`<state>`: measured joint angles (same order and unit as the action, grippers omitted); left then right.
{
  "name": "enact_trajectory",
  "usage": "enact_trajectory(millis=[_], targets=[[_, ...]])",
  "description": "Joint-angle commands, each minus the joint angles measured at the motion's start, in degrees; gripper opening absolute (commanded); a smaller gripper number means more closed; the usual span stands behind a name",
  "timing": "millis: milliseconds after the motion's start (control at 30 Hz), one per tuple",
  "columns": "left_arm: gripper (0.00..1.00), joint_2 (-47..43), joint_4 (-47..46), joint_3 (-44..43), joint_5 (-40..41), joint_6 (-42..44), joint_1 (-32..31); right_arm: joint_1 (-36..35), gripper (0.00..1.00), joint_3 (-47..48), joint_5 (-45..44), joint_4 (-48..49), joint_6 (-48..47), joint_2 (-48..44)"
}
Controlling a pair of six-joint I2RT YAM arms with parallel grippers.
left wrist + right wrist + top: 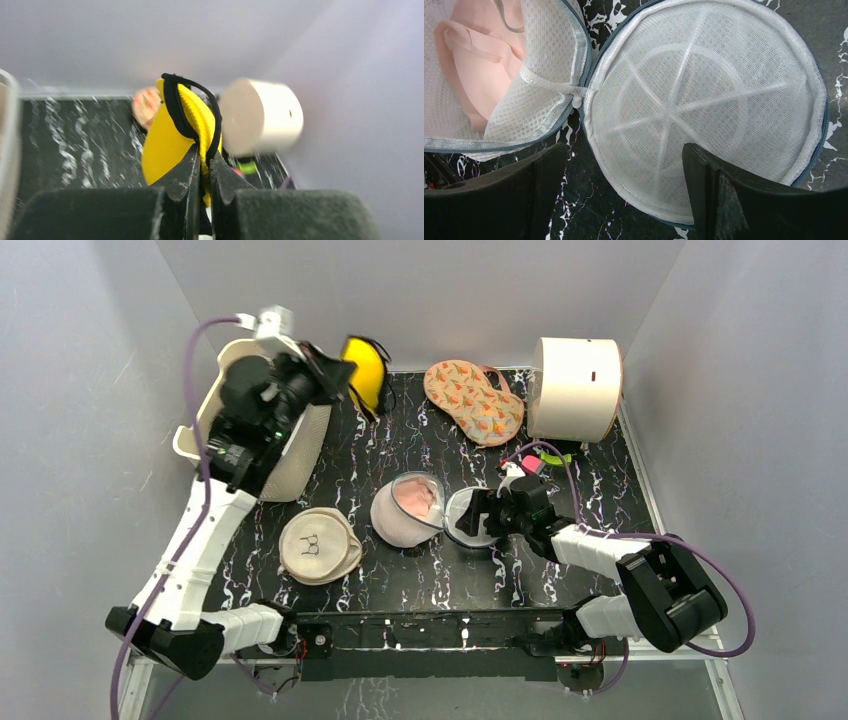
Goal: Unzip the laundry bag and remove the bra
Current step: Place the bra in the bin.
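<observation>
The laundry bag (pixel 405 520) lies open in the middle of the table, its two white mesh halves side by side. A pinkish padded piece (pixel 418 498) lies in the left half, and it also shows in the right wrist view (pixel 479 75). My right gripper (pixel 478 515) is open and hovers over the empty right half (pixel 704 100), fingers (pixel 704 190) astride its near rim. My left gripper (pixel 340 368) is raised at the back left and is shut on the bra (pixel 365 372), whose yellow cup with black trim (pixel 167 140) stands up from the jaws (pixel 204 157).
A beige round pouch with a bra drawing (pixel 318 546) lies front left. A cream basket (pixel 300 455) stands under the left arm. A patterned pouch (pixel 473 400) and a white cylinder (pixel 575 388) are at the back right. Small pink and green items (pixel 533 464) lie behind the right gripper.
</observation>
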<state>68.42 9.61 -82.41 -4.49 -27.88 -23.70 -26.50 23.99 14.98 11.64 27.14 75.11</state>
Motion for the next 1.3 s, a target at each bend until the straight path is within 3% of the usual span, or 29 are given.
enact_trajectory(millis=[0,167,333,733,833,1000,1133,1267], targets=[[0.0,0.97,-3.68,-5.58,-3.48,-0.29,10.44,0.22,0.85,-0.26,-0.85,-2.24,-0.33,0.15],[0.0,4.74,-7.88,-6.07,-3.72,-8.01,22.34,0.22,0.85,-1.25,-1.05,-1.57,-0.33,-1.67],[0.0,12.78,-12.41,-6.6,-10.75,-18.61,34.08,0.24,0.85,-1.72,-1.14,-1.3,-0.33,-2.67],[0.0,36.78,-17.79,-11.38,-19.39,-24.74,38.21,0.24,0.85,-2.54,-1.22,-0.7,-0.25,-3.99],[0.0,41.33,-13.95,-15.57,-18.37,-22.76,38.12,0.22,0.85,-2.57,-1.57,-0.67,-0.17,-4.1],[0.2,38.9,-11.38,-9.38,-12.47,-19.04,38.37,0.22,0.85,-2.8,-2.15,-0.57,0.1,-4.53],[0.45,34.28,-9.19,-4.42,-8.32,-16.53,38.57,0.24,0.85,-2.66,-1.99,-0.62,0.04,-4.12],[0.7,24.52,-13.03,3.64,-3.13,-10.39,38.42,0.25,0.85,-2.65,-2.01,-0.65,-0.04,-4.05]])
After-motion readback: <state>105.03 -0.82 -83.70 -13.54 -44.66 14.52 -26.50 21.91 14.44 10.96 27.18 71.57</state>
